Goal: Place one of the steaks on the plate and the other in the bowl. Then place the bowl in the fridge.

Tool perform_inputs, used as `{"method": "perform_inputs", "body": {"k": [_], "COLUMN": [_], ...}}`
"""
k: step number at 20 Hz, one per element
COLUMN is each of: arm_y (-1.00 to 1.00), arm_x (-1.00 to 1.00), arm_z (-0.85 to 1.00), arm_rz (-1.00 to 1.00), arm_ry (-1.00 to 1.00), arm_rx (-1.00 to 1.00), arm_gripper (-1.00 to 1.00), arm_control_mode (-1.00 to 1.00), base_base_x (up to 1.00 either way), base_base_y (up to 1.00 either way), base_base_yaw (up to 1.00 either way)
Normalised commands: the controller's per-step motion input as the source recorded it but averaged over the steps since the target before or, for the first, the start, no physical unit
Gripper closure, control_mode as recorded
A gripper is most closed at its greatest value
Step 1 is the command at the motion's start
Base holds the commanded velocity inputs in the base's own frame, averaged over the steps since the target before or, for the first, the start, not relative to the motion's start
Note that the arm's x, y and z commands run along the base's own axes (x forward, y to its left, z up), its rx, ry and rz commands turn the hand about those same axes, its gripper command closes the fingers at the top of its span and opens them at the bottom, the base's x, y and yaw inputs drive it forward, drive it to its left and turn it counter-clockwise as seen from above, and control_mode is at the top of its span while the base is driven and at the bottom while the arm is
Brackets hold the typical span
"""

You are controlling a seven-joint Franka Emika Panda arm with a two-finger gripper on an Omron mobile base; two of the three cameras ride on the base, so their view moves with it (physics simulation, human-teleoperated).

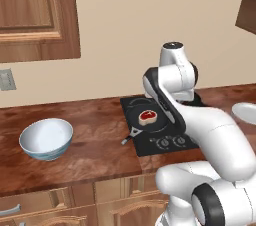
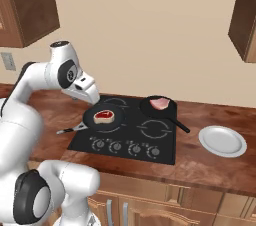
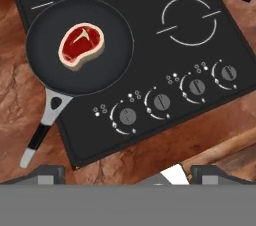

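You are looking at a brown wooden bench (image 2: 210,162) that runs along a cream wall, with wooden wall cabinets (image 1: 35,15) above and cabinet doors below its front edge. A black cooktop (image 2: 145,137) is set into the bench, its row of knobs along the front edge.

Two black frying pans sit on the cooktop. The near pan (image 3: 80,45), on the left burner, holds one steak (image 3: 81,45), red with a pale rim; its grey handle reaches off the cooktop toward the front edge of the bench. The far pan (image 2: 159,107) at the back holds the other steak (image 2: 161,102), which looks paler from the right base view.

The bowl (image 1: 46,139) stands upright on the bench well to the left of the cooktop, nothing in it. The plate (image 2: 222,141) lies on the bench to the right of the cooktop, about midway between the wall and the front edge, also bare.

Your fingers (image 3: 127,172) hang above the front edge of the cooktop, spread wide and holding nothing. In the hand view, the steak in the near pan lies ahead of them and off to the left, well apart from both tips.
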Motion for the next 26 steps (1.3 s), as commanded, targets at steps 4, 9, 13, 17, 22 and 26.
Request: {"method": "perform_inputs", "body": {"k": [4, 9, 13, 17, 22, 26], "arm_y": [0.0, 0.0, 0.0, 0.0, 0.04, 0.09], "arm_x": [0.1, 0.16, 0.22, 0.29, 0.33, 0.31], "arm_z": [-0.42, -0.2, -0.21, -0.21, -0.27, -0.24], "arm_rz": [0.02, 0.0, 0.0, 0.0, 0.0, 0.0], "arm_ry": [-0.08, -0.04, 0.0, 0.0, 0.0, 0.0], "arm_rx": [0.05, 0.1, 0.07, 0.02, 0.0, 0.0], "arm_gripper": [-1.0, -1.0, -1.0, -1.0, -1.0, -1.0], "arm_control_mode": [-1.0, -1.0, -1.0, -1.0, -1.0, -1.0], "base_base_x": [0.0, 0.0, 0.0, 0.0, 0.0, 0.0], "base_base_y": [0.0, 0.0, 0.0, 0.0, 0.0, 0.0], "base_base_yaw": [0.0, 0.0, 0.0, 0.0, 0.0, 0.0]}}
